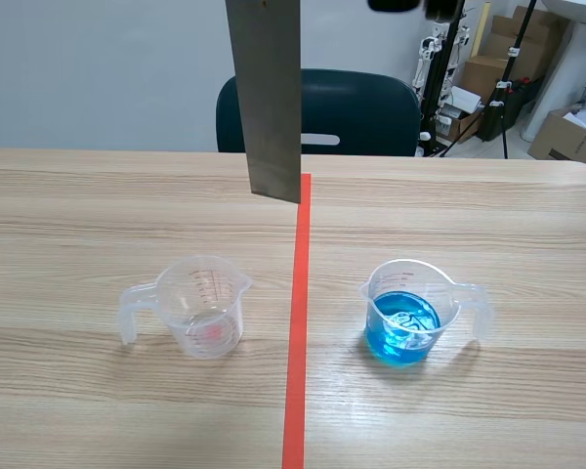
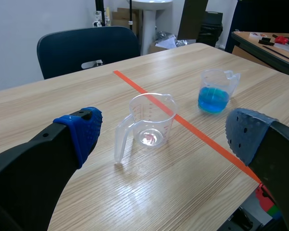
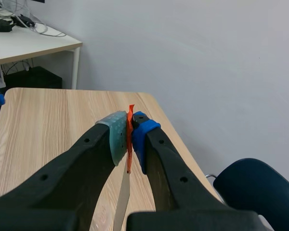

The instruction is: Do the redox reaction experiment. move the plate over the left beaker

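Observation:
A grey metal plate [image 1: 266, 98] hangs upright at the top middle of the scene view, its lower edge just left of the tape line and well above the table. My right gripper [image 3: 127, 132] is shut on the plate [image 3: 121, 202], which shows edge-on between the pads with an orange strip at its top. The left beaker [image 1: 207, 308] is clear with a reddish trace at its bottom, nearer me and left of the plate. The right beaker [image 1: 410, 313] holds blue liquid. My left gripper [image 2: 164, 126] is open, the left beaker [image 2: 151, 120] ahead of it, the blue one [image 2: 214, 91] beyond.
An orange-red tape line [image 1: 298, 322] runs down the table between the beakers. A dark chair [image 1: 352, 112] stands behind the far edge. Cardboard boxes [image 1: 566, 137] and stands fill the back right. A white desk [image 3: 29, 45] stands off the table's side.

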Motion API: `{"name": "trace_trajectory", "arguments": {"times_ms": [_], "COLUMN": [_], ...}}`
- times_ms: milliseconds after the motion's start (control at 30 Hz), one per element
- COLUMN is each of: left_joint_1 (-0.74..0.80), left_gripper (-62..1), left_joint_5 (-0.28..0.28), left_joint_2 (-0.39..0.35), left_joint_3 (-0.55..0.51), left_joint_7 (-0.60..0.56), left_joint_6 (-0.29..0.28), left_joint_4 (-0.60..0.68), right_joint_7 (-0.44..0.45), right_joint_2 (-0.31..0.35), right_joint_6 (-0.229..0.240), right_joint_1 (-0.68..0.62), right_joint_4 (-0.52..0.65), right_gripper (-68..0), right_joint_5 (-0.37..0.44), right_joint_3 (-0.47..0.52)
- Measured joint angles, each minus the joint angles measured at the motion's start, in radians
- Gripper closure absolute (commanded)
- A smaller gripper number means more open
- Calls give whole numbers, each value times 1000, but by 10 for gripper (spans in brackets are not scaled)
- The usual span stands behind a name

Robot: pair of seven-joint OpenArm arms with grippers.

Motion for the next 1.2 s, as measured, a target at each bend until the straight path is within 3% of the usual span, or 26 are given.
{"name": "trace_trajectory", "arguments": {"times_ms": [267,400,467,533,667,867,1200], "left_joint_1": [90,122,135,145,158,159,169], "left_gripper": [-542,-543,-577,-623,-623,-623,-623], "left_joint_5": [-16,-49,-53,-53,-64,-133,-134], "left_joint_2": [0,0,0,0,0,0,0], "left_joint_3": [-50,-52,-52,-52,-52,-52,-52], "left_joint_7": [-74,-74,-72,-71,-71,-71,-98], "left_joint_6": [0,42,69,87,97,102,102], "left_joint_4": [0,0,0,0,0,-31,-131], "right_joint_7": [-29,-36,-38,-49,-77,-103,-141], "right_joint_2": [-90,-138,-159,-179,-222,-280,-344], "right_joint_6": [-30,-42,-58,-57,-56,-55,-58], "right_joint_1": [89,119,132,143,146,149,183], "right_joint_4": [-66,-83,-93,-106,-123,-133,-159], "right_gripper": [-2,-2,-2,-2,-2,-2,-2], "right_joint_5": [-25,-44,-56,-57,-78,-104,-104], "right_joint_3": [-104,-129,-149,-169,-186,-201,-252]}}
